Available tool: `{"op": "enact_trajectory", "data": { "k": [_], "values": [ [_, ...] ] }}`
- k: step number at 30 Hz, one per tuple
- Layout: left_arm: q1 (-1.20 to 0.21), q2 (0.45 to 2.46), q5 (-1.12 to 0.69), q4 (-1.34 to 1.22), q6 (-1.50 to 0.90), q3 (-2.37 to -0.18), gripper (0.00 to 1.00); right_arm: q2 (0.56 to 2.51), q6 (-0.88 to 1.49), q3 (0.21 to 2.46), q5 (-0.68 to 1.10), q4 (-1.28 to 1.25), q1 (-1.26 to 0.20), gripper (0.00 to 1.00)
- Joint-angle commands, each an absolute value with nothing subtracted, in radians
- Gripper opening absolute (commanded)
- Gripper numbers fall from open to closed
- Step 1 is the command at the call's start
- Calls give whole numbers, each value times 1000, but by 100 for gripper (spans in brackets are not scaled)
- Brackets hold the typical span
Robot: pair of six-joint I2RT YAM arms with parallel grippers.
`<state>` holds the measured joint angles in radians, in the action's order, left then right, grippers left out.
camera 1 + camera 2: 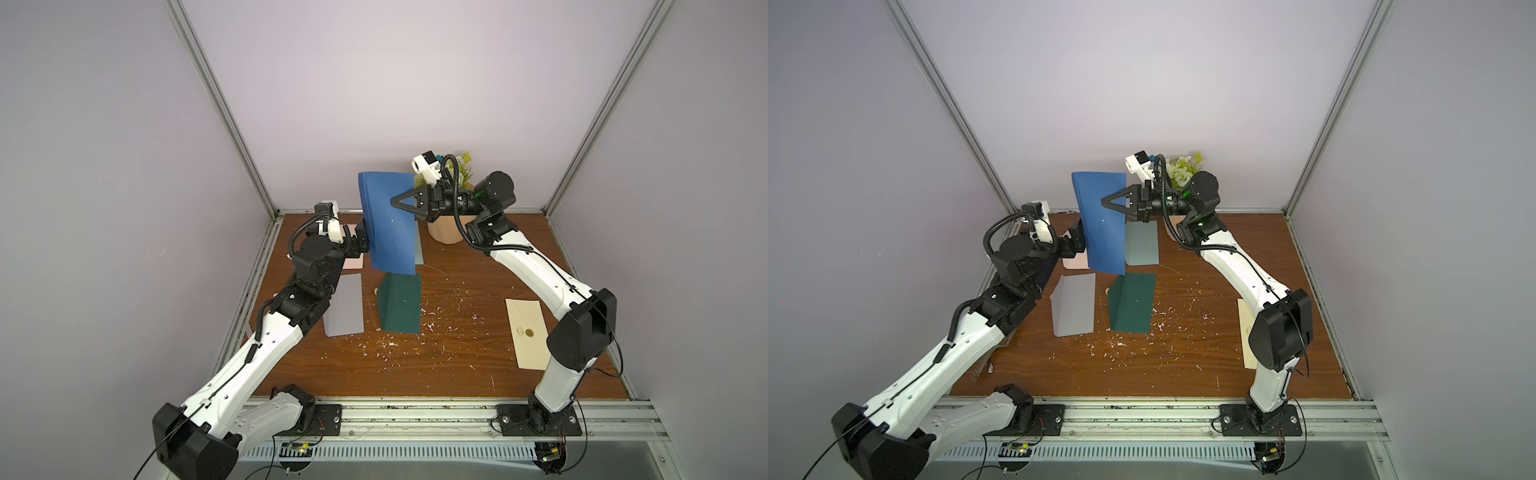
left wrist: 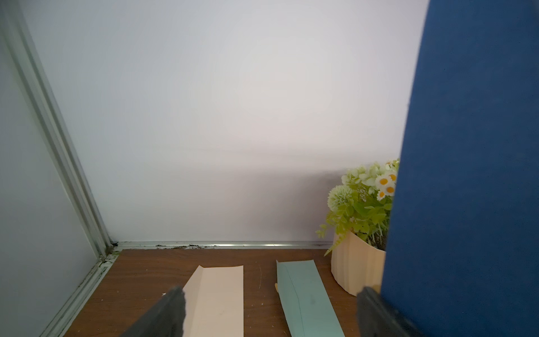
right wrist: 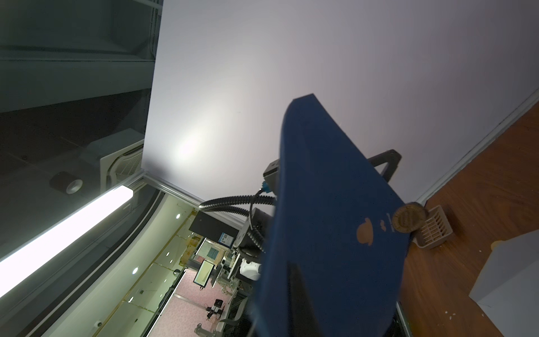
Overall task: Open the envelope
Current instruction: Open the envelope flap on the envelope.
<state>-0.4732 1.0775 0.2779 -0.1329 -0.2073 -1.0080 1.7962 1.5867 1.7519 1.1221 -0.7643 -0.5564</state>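
A dark blue envelope [image 1: 386, 226] [image 1: 1100, 228] hangs upright in the air over the back of the table. My right gripper [image 1: 395, 203] [image 1: 1105, 203] is shut on its right edge, above mid-height. In the right wrist view the envelope [image 3: 335, 227] fills the lower middle, and a round gold seal [image 3: 408, 219] sticks out at its edge. My left gripper [image 1: 365, 237] [image 1: 1079, 239] stands open at the envelope's left side, partly hidden behind it. In the left wrist view nothing lies between its fingers [image 2: 175, 306], and the blue envelope [image 2: 466, 175] lies just outside one finger.
Other envelopes lie flat on the wooden table [image 1: 436, 365]: dark green [image 1: 401, 303], grey [image 1: 345, 309], pink [image 2: 218, 297], teal [image 1: 1142, 249], and cream with a seal [image 1: 528, 332]. A flower pot [image 1: 444, 230] stands at the back. White paper scraps are scattered about.
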Motion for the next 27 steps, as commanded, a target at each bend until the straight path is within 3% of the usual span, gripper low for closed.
{"op": "enact_trajectory", "data": {
  "k": [1, 8, 13, 17, 23, 27],
  "values": [
    [-453, 1099, 189, -147, -223, -1043, 93, 1812, 1738, 1760, 1146, -1020, -578, 0],
    [-451, 1089, 213, -150, -210, -1050, 93, 1828, 1778, 1733, 1150, -1063, -576, 0],
    [-451, 991, 334, -103, -196, -1010, 93, 1803, 1670, 1674, 1169, -927, -520, 0],
    [-450, 929, 398, -21, -171, -1014, 94, 1747, 1361, 1616, 1181, -570, -443, 0],
    [-450, 883, 447, 33, -164, -1006, 94, 1742, 718, 1682, 1087, 230, -347, 0],
    [-449, 892, 449, 51, -157, -1018, 94, 1769, 474, 1663, 987, 500, -287, 0]
  ]
}}
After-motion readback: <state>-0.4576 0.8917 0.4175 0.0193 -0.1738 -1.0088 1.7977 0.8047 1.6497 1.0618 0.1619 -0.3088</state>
